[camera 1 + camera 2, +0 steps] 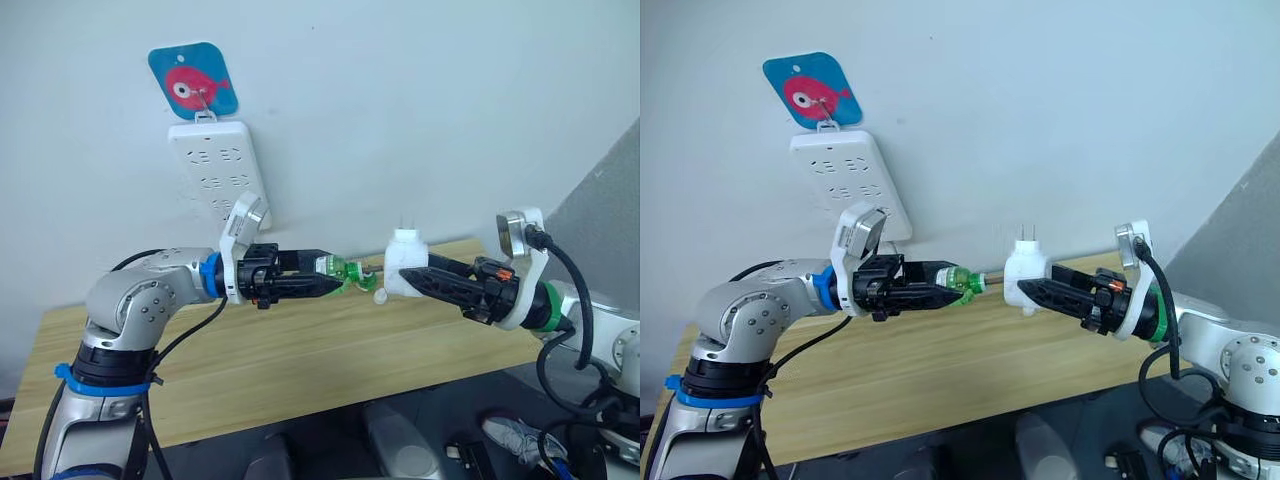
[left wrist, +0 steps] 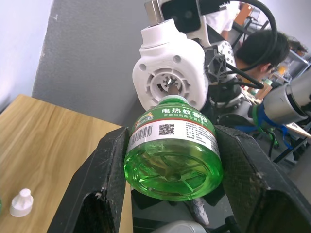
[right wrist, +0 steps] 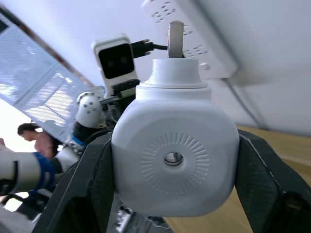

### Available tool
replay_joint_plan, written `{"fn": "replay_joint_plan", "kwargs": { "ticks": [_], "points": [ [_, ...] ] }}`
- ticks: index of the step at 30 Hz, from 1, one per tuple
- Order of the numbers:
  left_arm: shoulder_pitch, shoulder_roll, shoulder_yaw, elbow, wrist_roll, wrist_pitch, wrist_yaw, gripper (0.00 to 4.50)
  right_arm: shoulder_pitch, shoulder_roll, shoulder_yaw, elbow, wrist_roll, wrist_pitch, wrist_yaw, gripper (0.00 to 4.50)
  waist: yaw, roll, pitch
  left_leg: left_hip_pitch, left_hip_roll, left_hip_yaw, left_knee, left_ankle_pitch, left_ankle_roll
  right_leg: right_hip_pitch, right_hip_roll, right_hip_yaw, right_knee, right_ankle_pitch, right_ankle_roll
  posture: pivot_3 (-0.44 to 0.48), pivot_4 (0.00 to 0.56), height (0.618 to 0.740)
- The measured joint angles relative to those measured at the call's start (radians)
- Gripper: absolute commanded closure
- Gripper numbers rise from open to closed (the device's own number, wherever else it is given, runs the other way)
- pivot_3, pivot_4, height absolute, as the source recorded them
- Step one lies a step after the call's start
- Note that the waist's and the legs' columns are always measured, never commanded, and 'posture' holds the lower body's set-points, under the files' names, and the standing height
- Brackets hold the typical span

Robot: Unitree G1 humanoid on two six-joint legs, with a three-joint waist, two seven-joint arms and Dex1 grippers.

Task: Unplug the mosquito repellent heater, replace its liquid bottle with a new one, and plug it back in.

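The white mosquito repellent heater (image 1: 405, 262) hangs above the table, prongs pointing up, held by my right gripper (image 1: 412, 277), which is shut on it. My left gripper (image 1: 336, 284) is shut on a green liquid bottle (image 1: 347, 272), lying sideways with its neck toward the heater. In the left wrist view the green bottle (image 2: 172, 154) sits between the black fingers (image 2: 104, 174), its neck just in front of the heater's (image 2: 169, 73) round opening. The right wrist view shows the heater (image 3: 176, 159) from its vented face, prongs up.
A white power strip (image 1: 220, 170) hangs on the wall under a blue fish hook (image 1: 192, 80). A small white cap (image 1: 381, 297) lies on the wooden table (image 1: 300, 370). People sit in the background of the left wrist view.
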Motion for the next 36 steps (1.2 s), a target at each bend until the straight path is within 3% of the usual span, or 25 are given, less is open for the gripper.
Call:
{"fn": "replay_joint_plan", "kwargs": {
  "ticks": [8,36],
  "points": [
    [0.003,0.005,0.001,-0.017,-0.006,0.006,0.01,2.14,-0.006,-0.086,0.056,0.0,0.066,-0.033,0.005,1.55,0.016,-0.001,-0.006,-0.001,0.0,0.0,0.008,0.0,0.0,0.0,0.0,0.001,0.002,0.0,0.001,-0.214,0.09,0.74],
    [0.0,0.005,-0.028,-0.036,-0.001,0.005,0.019,2.14,-0.03,-0.15,0.138,0.044,0.06,-0.09,0.036,1.55,0.035,-0.002,-0.015,-0.001,0.0,0.0,0.008,0.0,0.0,0.0,0.001,0.0,0.004,0.0,0.001,-0.219,0.096,0.74]
  ]
}}
